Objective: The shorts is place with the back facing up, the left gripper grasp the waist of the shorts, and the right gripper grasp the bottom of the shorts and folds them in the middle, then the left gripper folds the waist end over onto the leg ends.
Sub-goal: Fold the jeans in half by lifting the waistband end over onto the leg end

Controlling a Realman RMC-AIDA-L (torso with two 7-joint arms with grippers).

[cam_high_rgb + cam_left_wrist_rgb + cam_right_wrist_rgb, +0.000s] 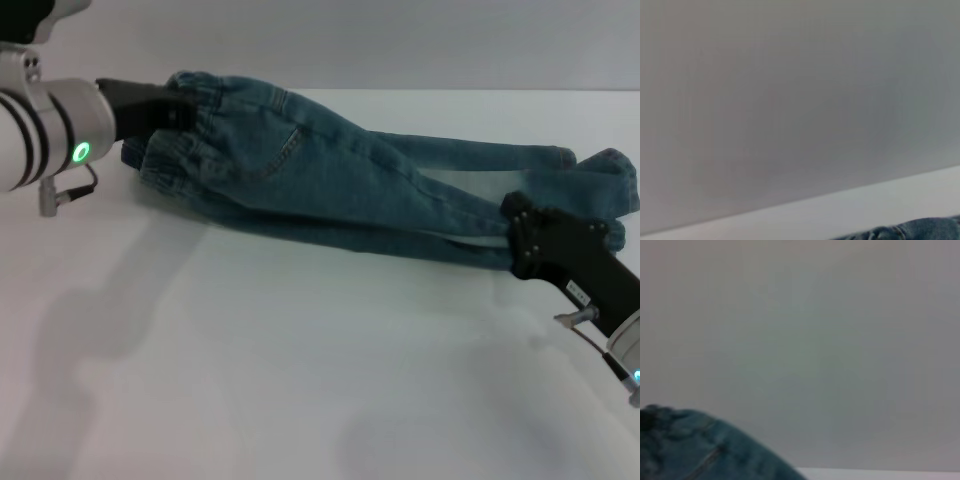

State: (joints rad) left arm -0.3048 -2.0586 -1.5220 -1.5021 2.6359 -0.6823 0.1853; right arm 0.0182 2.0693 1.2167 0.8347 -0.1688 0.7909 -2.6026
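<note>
- Shorts [350, 175] lie along the far side of the white bench [250, 350], doubled lengthwise, one leg on the other, waist [185, 120] to my left, leg ends [600, 180] to my right.
- Left tool [180, 108] sits at the waist, apparently pinching the puckered band; fingers buried in denim, so I judge it clamped.
- Right tool [520, 225] rests by the hems; I cannot tell its opening.
- My plan: lift the waist high, carry it straight over to the hems, keep edges aligned.
</note>
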